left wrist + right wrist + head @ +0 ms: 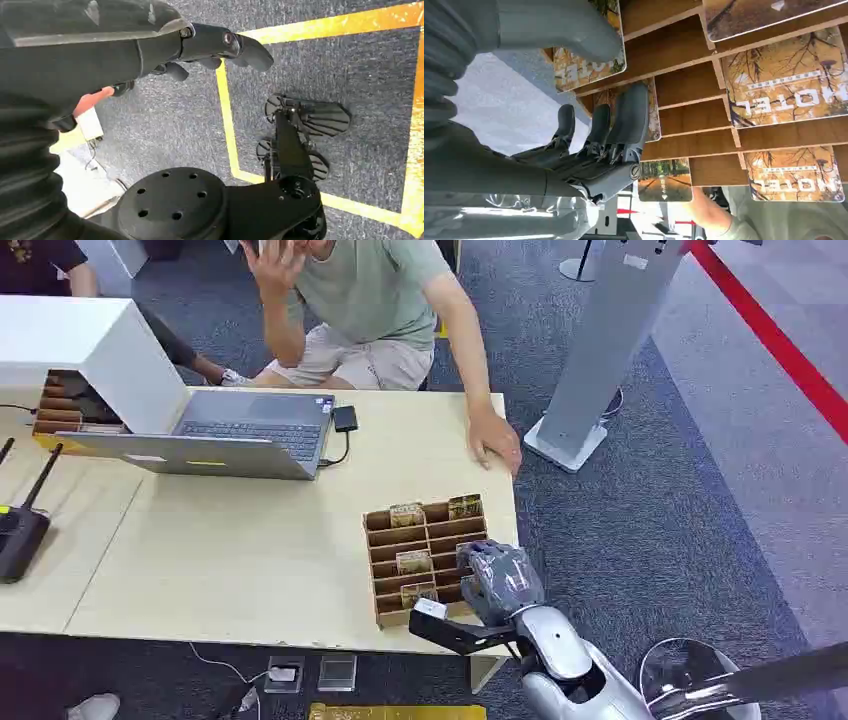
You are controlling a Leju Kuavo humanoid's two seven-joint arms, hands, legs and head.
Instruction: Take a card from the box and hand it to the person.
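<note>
A wooden slotted box (425,540) stands near the table's right front corner, with several autumn-printed cards (414,562) upright in its slots. My right hand (497,578) is at the box's right side. In the right wrist view, its thumb (574,25) lies over one card (589,67) and its fingers (624,120) reach in front of a neighbouring card (653,112); a gap stays between thumb and fingers. More cards (784,85) fill further slots. The person (370,300) sits across the table, one hand (495,440) resting flat on it. My left hand (220,47) hangs over the floor, holding nothing.
An open laptop (230,435) and a white box (95,350) sit at the table's far left, with a second wooden rack (65,410) behind. A black router (20,530) lies at the left edge. A grey stand (600,350) rises from the carpet to the right.
</note>
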